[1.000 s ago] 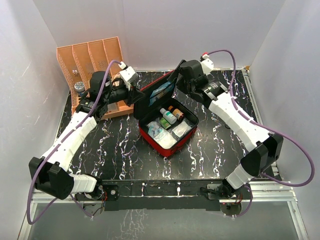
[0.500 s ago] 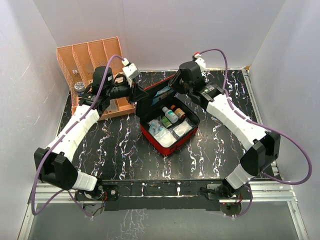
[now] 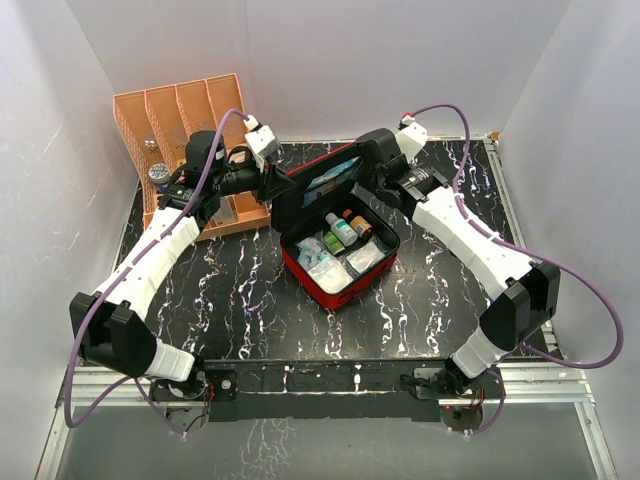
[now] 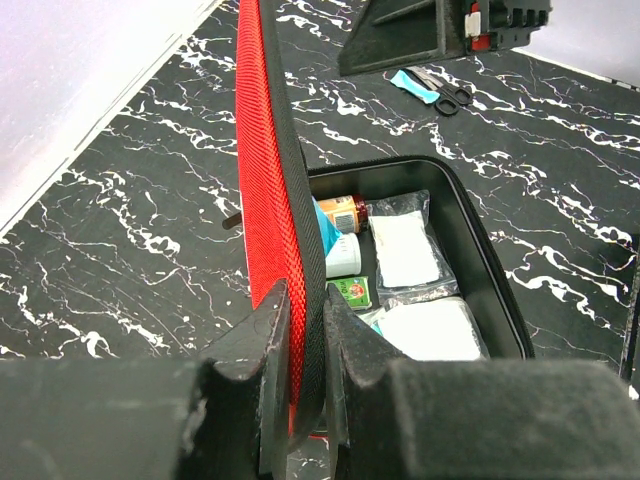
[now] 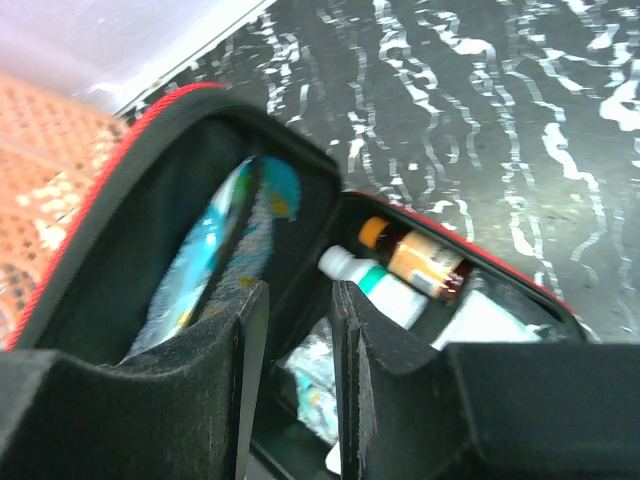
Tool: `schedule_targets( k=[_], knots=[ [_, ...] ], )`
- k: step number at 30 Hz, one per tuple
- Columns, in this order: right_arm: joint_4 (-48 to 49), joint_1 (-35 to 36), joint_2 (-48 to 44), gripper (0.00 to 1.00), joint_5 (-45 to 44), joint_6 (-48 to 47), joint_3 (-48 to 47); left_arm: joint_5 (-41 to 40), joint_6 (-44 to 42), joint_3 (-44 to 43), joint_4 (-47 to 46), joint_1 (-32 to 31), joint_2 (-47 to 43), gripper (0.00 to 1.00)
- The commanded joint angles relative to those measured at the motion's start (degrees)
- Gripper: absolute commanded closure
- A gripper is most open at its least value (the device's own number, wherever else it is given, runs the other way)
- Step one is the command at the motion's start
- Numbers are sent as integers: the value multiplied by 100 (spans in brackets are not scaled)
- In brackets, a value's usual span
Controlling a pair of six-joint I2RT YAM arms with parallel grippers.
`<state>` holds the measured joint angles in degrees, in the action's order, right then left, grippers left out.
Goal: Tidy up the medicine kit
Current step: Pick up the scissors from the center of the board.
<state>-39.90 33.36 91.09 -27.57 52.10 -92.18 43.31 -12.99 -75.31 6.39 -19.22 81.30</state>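
Stretching forward, both arms meet at the medicine kit point(image 4: 262, 150): left jaws pinch its lid point(image 3: 295, 205), right jaws unclear.

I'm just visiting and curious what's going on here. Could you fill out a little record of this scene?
kit: red medicine kit, open
lid: raised, pinched at its edge by the left end effector
right end effector: close to the lid's inside, slightly open, nothing visibly held
contents: small bottles, white packets
nearby: orange rack

Woven red cloth medicine kit point(image 4: 262, 160)
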Motion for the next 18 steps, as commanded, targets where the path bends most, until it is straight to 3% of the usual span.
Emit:
schedule_targets(
  k=[1,5,11,18],
  knots=[
    [-581,-68,-441,71,-1112,220,-3,-79,-128,-19,203,6,-60,100],
    [-677,-556,-565,72,-984,189,362,-84,-107,68,257,1,-163,100],
    [-749,-2013,-355,75,424,-528,703,-62,-152,90,395,6,-232,100],
    [-1559,-2752,490,72,315,-1762,204,-50,-176,130,415,10,-253,100]
  ],
)
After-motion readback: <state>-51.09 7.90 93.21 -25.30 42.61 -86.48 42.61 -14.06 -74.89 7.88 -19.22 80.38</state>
